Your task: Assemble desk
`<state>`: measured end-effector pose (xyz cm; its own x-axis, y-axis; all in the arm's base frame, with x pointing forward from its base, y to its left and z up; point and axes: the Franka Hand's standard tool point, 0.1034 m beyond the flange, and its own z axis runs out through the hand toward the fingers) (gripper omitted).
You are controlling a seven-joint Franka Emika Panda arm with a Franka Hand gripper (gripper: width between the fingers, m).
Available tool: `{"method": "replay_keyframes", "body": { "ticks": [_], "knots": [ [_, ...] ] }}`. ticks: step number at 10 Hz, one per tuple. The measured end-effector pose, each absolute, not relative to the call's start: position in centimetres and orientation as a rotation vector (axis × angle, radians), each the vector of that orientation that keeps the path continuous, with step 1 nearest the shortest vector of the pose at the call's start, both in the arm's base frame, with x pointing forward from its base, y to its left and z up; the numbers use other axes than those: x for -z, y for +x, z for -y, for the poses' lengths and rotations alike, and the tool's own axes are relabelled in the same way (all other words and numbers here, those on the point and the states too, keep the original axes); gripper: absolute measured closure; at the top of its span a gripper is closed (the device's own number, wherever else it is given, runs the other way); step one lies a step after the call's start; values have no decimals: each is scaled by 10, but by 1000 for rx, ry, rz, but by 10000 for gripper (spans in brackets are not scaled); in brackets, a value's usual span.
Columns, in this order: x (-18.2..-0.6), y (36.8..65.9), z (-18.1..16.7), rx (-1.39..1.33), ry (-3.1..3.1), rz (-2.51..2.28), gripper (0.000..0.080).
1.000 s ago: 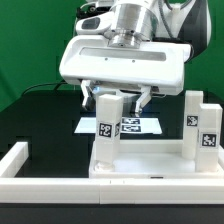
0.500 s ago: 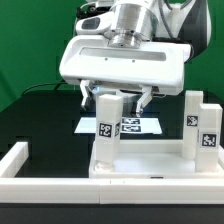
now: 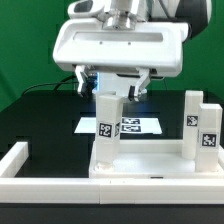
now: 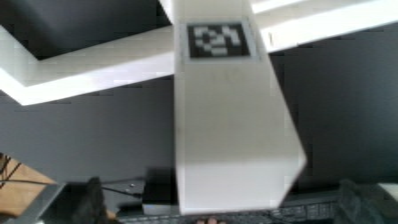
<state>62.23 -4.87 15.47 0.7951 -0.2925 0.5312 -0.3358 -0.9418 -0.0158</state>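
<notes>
- Black matte counter [image 3: 40,110] carries everything; a long white border rail [image 3: 20,160] runs along its near edge, and the marker board [image 3: 145,125] lies flat behind the work.
- White plastic desk top [image 3: 140,165], a wide flat tray with a raised rim, lies on the counter near the front rail. Smooth, hard, slightly glossy.
- Standing on it: a white rectangular block leg with a black-and-white tag [image 3: 107,120] at the exterior view's left, and two more tagged white block legs [image 3: 200,122] at the exterior view's right.
- Gripper [image 3: 113,88]: jaws spread wide on either side of the left leg's top, not pinching it.
- Judgement: leg seating step. To do it well, centre the jaws on the leg's flat faces, close squarely, and keep the leg upright; slick plastic may slip if gripped off-centre.
</notes>
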Motion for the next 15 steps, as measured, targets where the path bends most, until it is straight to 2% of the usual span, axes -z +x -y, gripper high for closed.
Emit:
{"method": "replay_keyframes", "body": {
  "ticks": [1,4,8,13,15],
  "knots": [
    [-161,625,53,-805,2926,516,151],
    [-160,624,55,-404,3106,601,151],
    [-144,610,49,-24,3178,634,151],
    [-119,613,47,-44,3135,610,151],
    [-117,613,49,-43,3121,595,151]
  ]
}}
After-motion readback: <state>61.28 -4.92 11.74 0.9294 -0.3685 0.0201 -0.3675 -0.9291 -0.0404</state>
